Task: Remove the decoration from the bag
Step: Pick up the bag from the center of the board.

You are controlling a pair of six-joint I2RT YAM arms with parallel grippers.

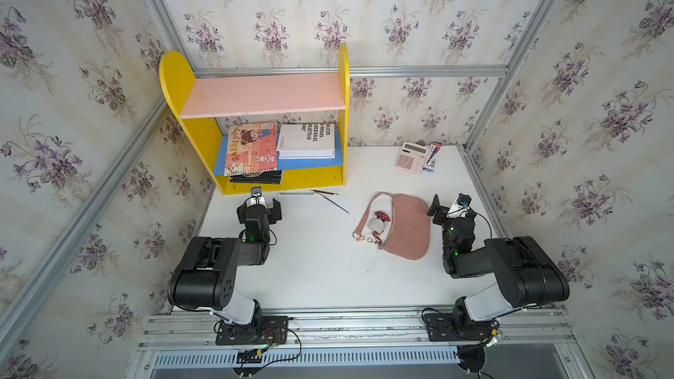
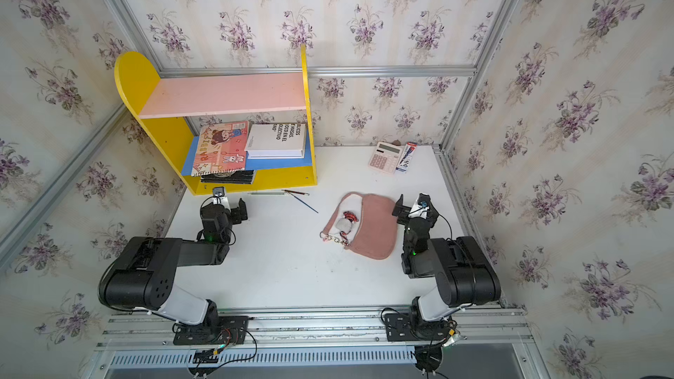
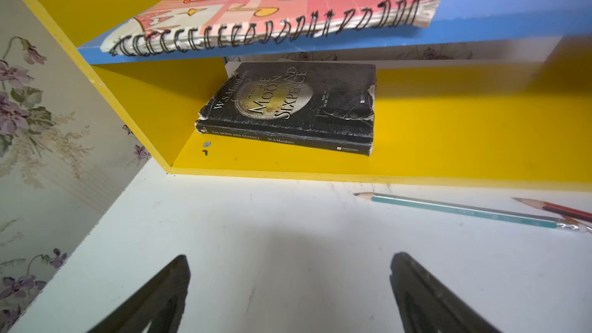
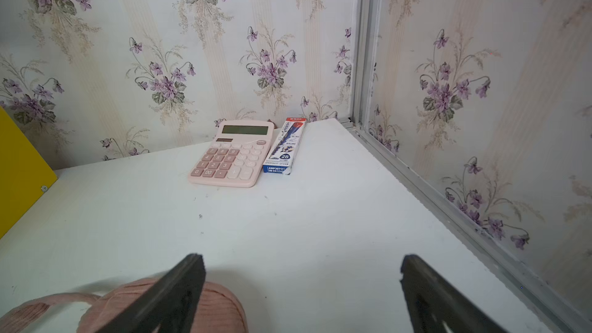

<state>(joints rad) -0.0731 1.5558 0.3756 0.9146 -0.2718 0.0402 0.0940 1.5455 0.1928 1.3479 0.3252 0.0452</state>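
The dusty-pink bag (image 1: 406, 229) (image 2: 375, 231) lies flat on the white table, right of centre in both top views. The decoration (image 1: 377, 224) (image 2: 344, 224), a white plush charm with a red and dark part, rests on the bag's left side inside the strap loop, near the bag's metal chain (image 1: 366, 239). My right gripper (image 1: 452, 206) (image 4: 302, 261) stands open just right of the bag's far end, one finger (image 4: 179, 286) over the bag's edge (image 4: 221, 302). My left gripper (image 1: 259, 207) (image 3: 290, 261) is open and empty, far left, facing the shelf.
A yellow shelf unit (image 1: 291, 178) with books stands at the back left. Two pencils (image 1: 297, 193) and a thin brush (image 1: 333, 203) lie in front of it. A pink calculator (image 1: 411, 157) and a pencil box (image 1: 433, 156) sit at the back right corner.
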